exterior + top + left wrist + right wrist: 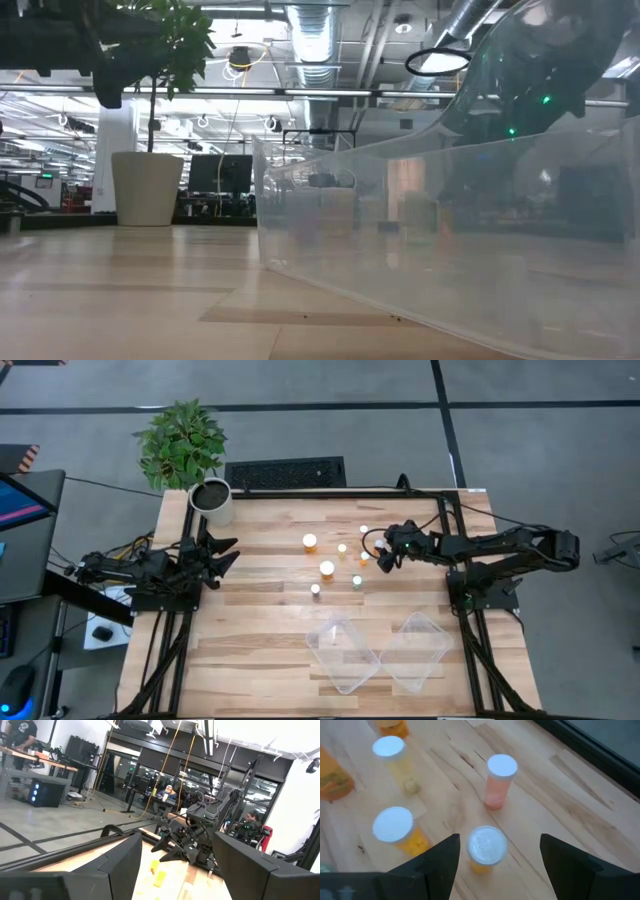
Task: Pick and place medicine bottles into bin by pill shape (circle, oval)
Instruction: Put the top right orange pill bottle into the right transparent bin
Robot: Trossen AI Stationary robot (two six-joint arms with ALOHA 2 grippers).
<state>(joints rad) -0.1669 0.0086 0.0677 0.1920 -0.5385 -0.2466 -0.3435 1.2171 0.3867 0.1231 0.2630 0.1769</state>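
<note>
Over the far right of the table, the right gripper (pixel 499 851) hangs with fingers spread wide above a white-capped orange bottle (pixel 485 848), other bottles (pixel 327 569) standing upright nearby on the wood. Two clear bins (pixel 345 656) sit at the near edge. Left gripper (pixel 226 551) waits open by the plant pot (pixel 212 501).
</note>
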